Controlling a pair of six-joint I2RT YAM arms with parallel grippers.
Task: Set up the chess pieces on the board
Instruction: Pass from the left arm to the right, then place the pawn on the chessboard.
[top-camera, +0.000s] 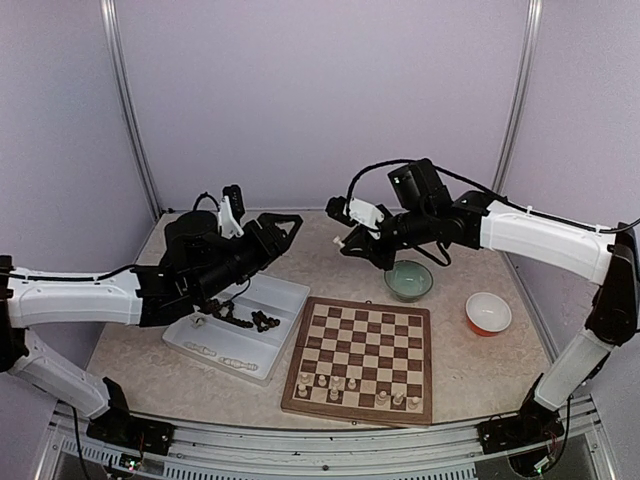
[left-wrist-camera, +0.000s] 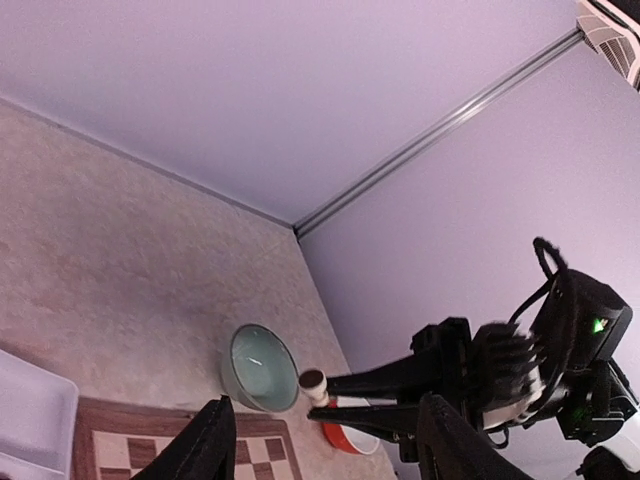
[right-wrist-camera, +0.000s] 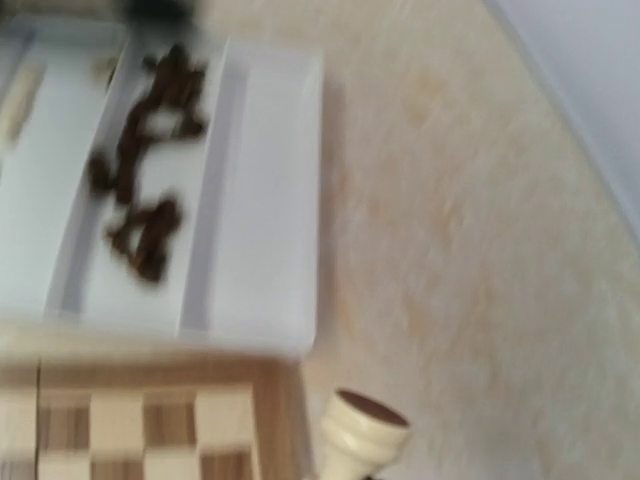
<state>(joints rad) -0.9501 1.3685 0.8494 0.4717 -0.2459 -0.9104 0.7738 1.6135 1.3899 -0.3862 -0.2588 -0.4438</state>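
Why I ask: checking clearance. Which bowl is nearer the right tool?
The pale green bowl, close by the right tool; the orange bowl sits farther right.

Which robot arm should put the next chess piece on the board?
Right. The right gripper holds a cream piece in the air near the board and its far edge. The left gripper is open and holds nothing.

A robot test cell in a laboratory.
Plain pale purple wall panels (top-camera: 320, 100) fill the upper frame, joined by silver metal posts (top-camera: 128, 110) at upper left and upper right; the beige speckled tabletop (top-camera: 480, 360) ends in a grooved aluminium rail (top-camera: 320, 458) along the bottom edge, where two white-and-black robot arms (top-camera: 70, 300) are bolted.
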